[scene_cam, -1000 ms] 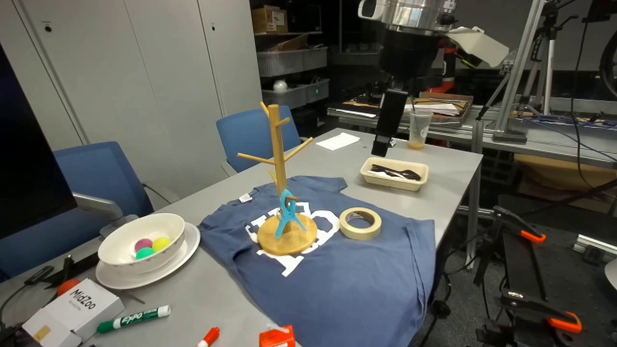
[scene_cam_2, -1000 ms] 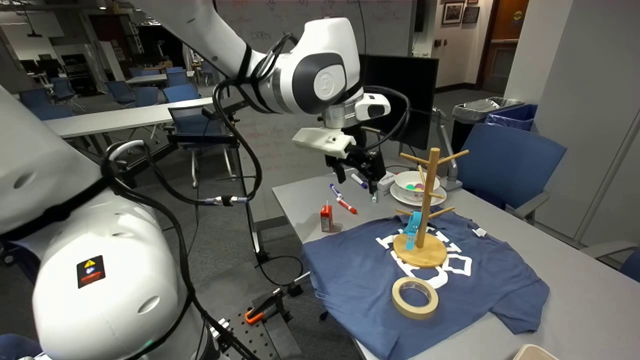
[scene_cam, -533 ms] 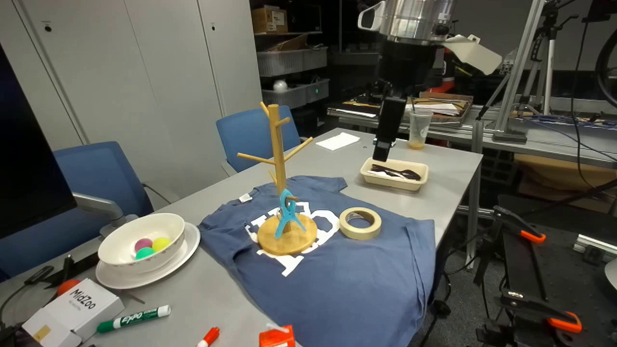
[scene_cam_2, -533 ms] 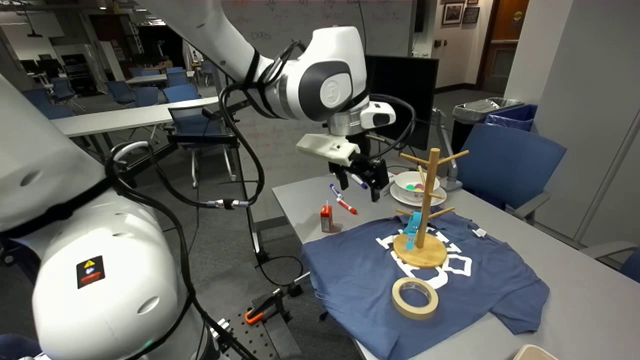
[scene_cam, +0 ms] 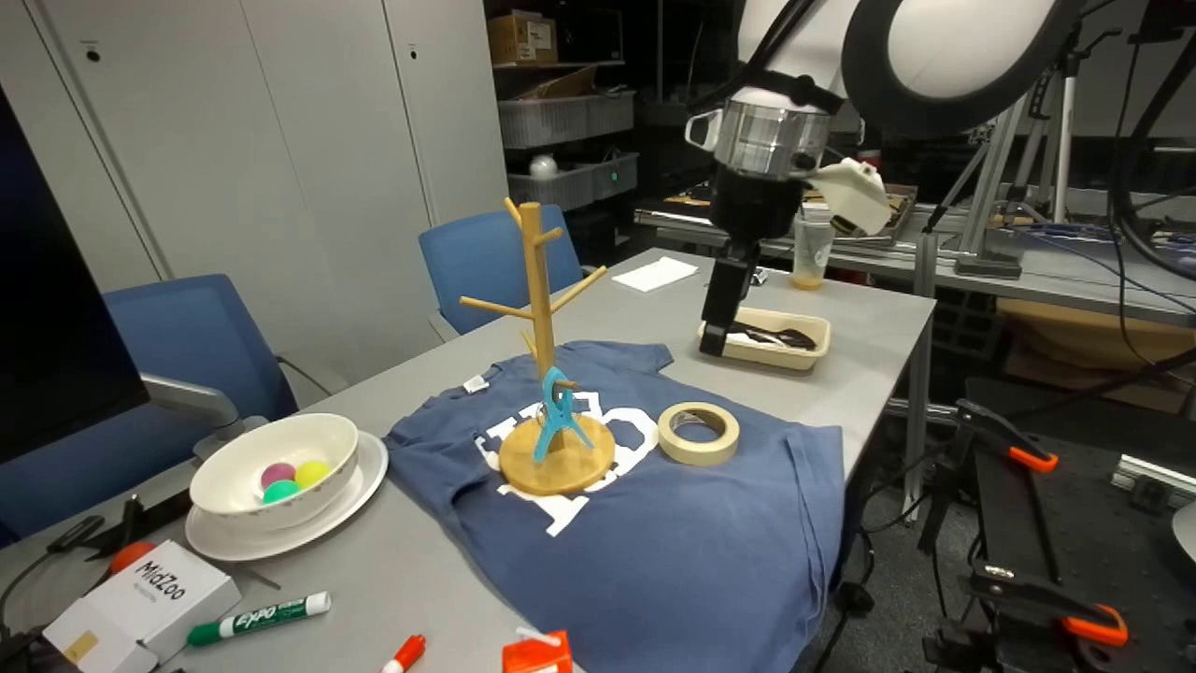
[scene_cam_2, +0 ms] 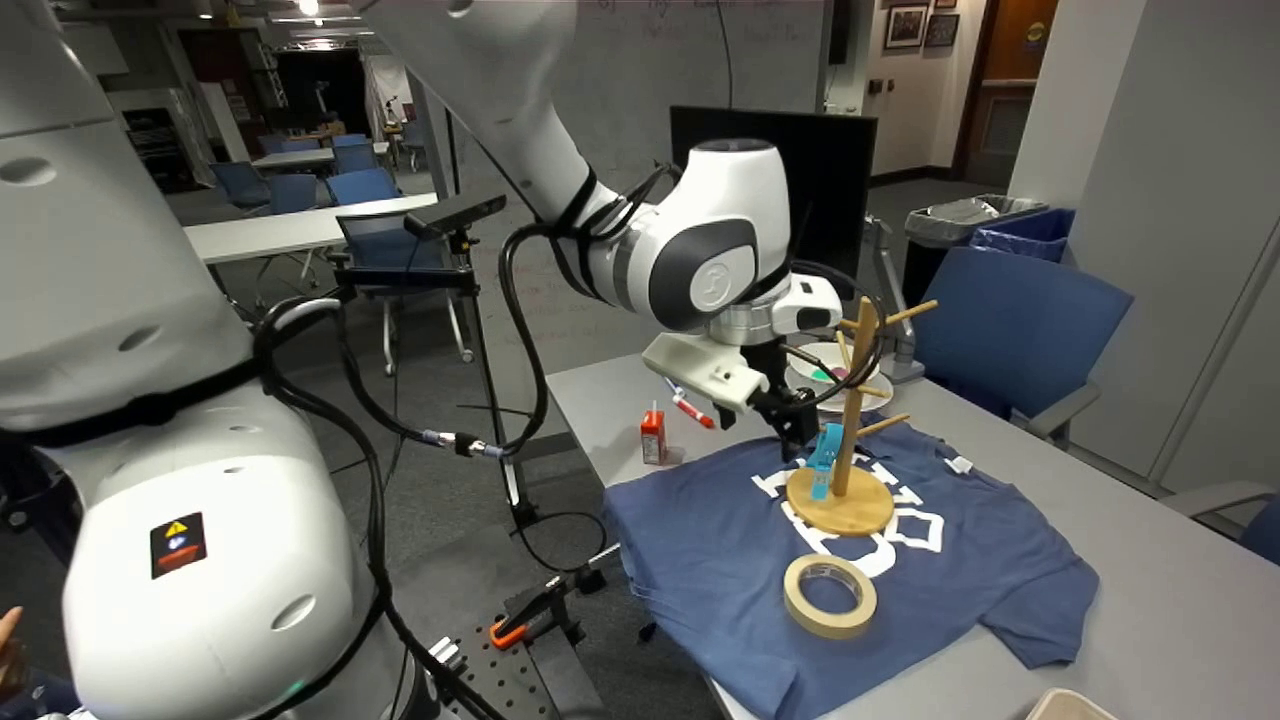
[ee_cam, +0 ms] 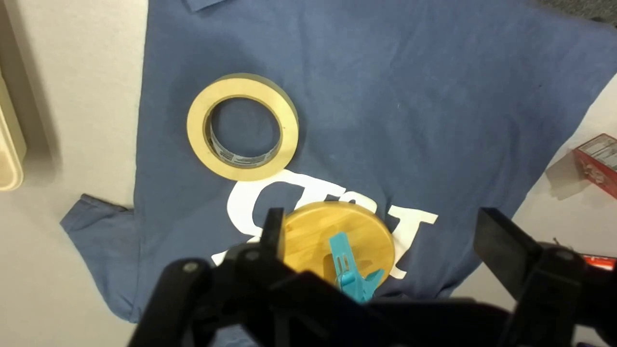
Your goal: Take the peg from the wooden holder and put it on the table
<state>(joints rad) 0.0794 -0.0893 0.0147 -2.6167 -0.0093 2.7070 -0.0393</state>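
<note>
The turquoise peg (scene_cam: 559, 411) hangs low on the wooden holder (scene_cam: 539, 299), at a short lower arm, legs splayed downward. It also shows in an exterior view (scene_cam_2: 824, 460) and in the wrist view (ee_cam: 343, 248), its lower part hidden behind the gripper. The holder's round base (ee_cam: 313, 236) stands on the blue shirt (scene_cam: 673, 561) that drapes the light grey table (scene_cam: 439, 579). My gripper (ee_cam: 381, 229) is open and empty, fingers wide apart. In the wrist view the peg shows between the fingers, nearer the left one. In an exterior view the gripper (scene_cam_2: 757, 435) appears beside the holder, above the table.
A tape roll (scene_cam: 699, 433) lies on the shirt by the holder. A cutlery tray (scene_cam: 811, 348) stands at the far end. A bowl (scene_cam: 276, 472) on a plate, markers (scene_cam: 262, 617), a white box (scene_cam: 145, 603) and a small red box (scene_cam_2: 653, 437) stand around the shirt.
My gripper has come down and closer to the holder, with the arm reaching further over the table. The peg, holder and other objects have not moved.
</note>
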